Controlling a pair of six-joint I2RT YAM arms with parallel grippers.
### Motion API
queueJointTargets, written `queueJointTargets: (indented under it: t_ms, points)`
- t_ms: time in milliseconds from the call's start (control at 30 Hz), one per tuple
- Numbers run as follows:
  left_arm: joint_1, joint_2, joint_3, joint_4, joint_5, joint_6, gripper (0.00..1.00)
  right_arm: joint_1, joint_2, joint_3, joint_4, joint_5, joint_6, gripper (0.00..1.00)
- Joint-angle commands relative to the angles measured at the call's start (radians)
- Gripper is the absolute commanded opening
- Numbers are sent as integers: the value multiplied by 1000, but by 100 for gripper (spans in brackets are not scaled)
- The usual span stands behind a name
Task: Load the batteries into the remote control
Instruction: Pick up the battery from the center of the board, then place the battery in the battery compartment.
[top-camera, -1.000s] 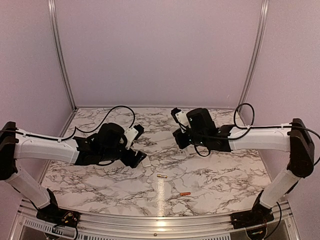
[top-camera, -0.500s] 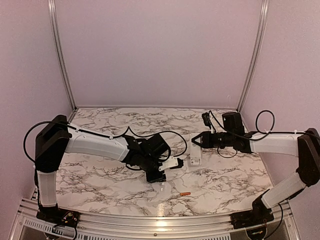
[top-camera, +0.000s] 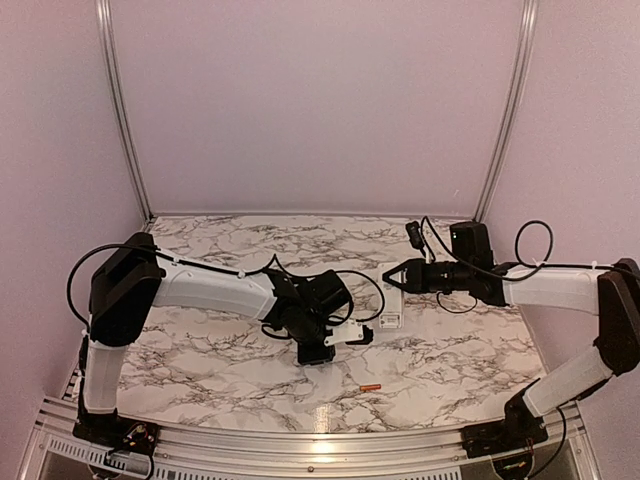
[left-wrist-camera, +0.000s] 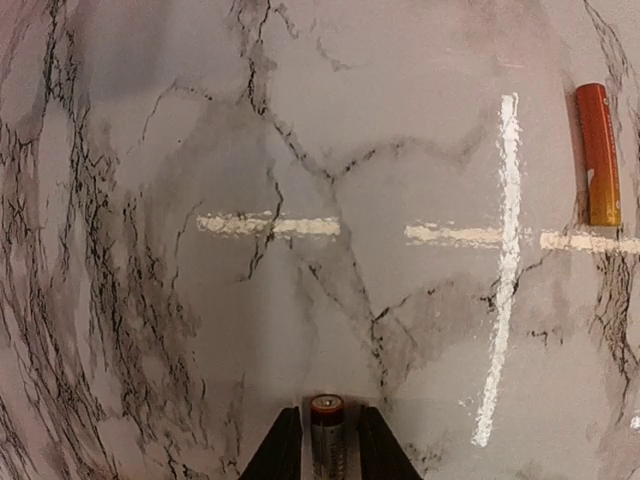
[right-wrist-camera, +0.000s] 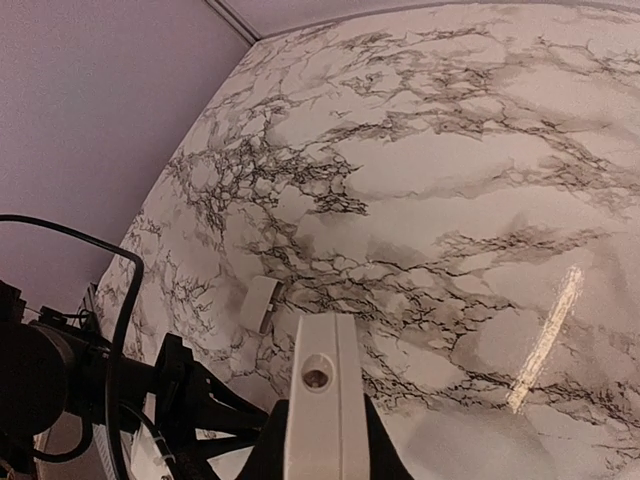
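Lilac walls (top-camera: 320, 100) close in a marble-patterned table (top-camera: 200, 360), and the work sits near its middle. The left tool (left-wrist-camera: 327, 412) is clamped on the gold battery (left-wrist-camera: 326, 445), which lies lengthwise between the two fingers with its dark, red-ringed end facing back toward the wrist camera. The right tool (right-wrist-camera: 322, 420) is closed on the remote control (right-wrist-camera: 320, 385), gripping it by its long sides just to the right of the left tool. The step in hand looks like bringing this cell to the remote's battery bay. No view shows the bay, so whether it is open or faces the left arm cannot be told. To do it well, the right arm should keep the remote steady. The left arm should come in slowly, line the cell up with the slot, check its polarity, and let go only once the cell is seated. A cell held only by its sides could pivot if it is pushed hard against a spring. The orange battery (top-camera: 370, 387) lies alone nearer the front edge, well apart from the remote. A small white piece (right-wrist-camera: 258, 303) lies on the marble beyond the remote; it may be the cover, but it is too small to tell. The tabletop is glossy, streaked with white light reflections and dark veins, so a dropped cell could roll. Aluminium posts (top-camera: 115, 100) stand at the back corners.
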Motion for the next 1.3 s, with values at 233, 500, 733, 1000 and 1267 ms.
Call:
queueJointTargets:
  t_ms: [233,500,733,1000,1267]
  points:
    - [-1,-23,-50,-48,0,-41,0,-13,43,1,86,-77,47,0]
    - [24,-302,-274,325,69,-184,0,-2,122,-35,268,-164,213,0]
    - [6,-420,-367,637,128,-280,0,71,187,-33,404,-200,348,0]
    - [-21,-384,-360,747,165,-328,0,129,208,-30,511,-200,450,0]
    - [-47,-343,-344,764,158,-331,0,149,211,-26,543,-187,493,0]
